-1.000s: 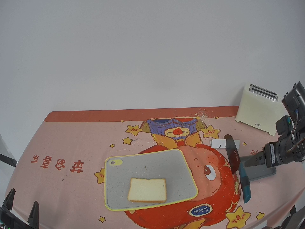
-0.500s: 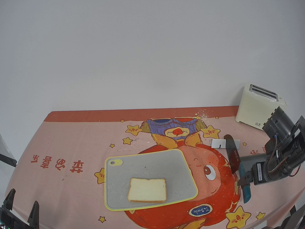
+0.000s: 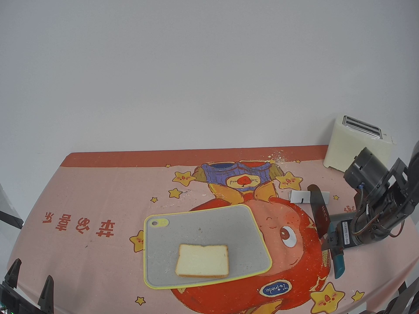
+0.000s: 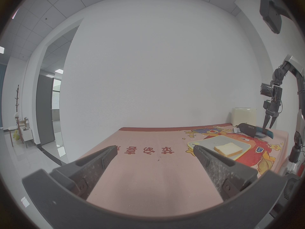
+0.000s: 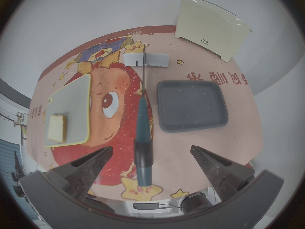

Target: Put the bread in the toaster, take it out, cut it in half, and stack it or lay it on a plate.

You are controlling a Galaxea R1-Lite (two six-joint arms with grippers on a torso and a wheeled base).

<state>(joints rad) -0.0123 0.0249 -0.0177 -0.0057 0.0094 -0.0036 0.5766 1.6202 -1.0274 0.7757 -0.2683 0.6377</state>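
Observation:
A slice of bread (image 3: 202,261) lies flat on the grey, yellow-rimmed cutting board (image 3: 209,227) in mid-table. A knife stands on edge to the right, its dark red blade (image 3: 321,212) slotted in a small white holder (image 3: 301,196) and its teal handle (image 3: 337,251) pointing toward the front. My right gripper (image 3: 329,240) hangs just above that handle, open, with the handle (image 5: 143,134) lying between the fingers and not touched. The cream toaster (image 3: 358,147) stands at the back right. My left gripper (image 3: 29,280) is open and holds nothing at the front left corner.
A dark grey tray (image 5: 192,105) lies on the table right of the knife, between it and the toaster (image 5: 209,27). The cartoon-printed cloth reaches the table edges. A bare stretch of table lies left of the board (image 4: 203,142).
My right arm has come down and turned a little, bringing its open gripper to just above the knife handle. Bread, knife and left arm have not moved.

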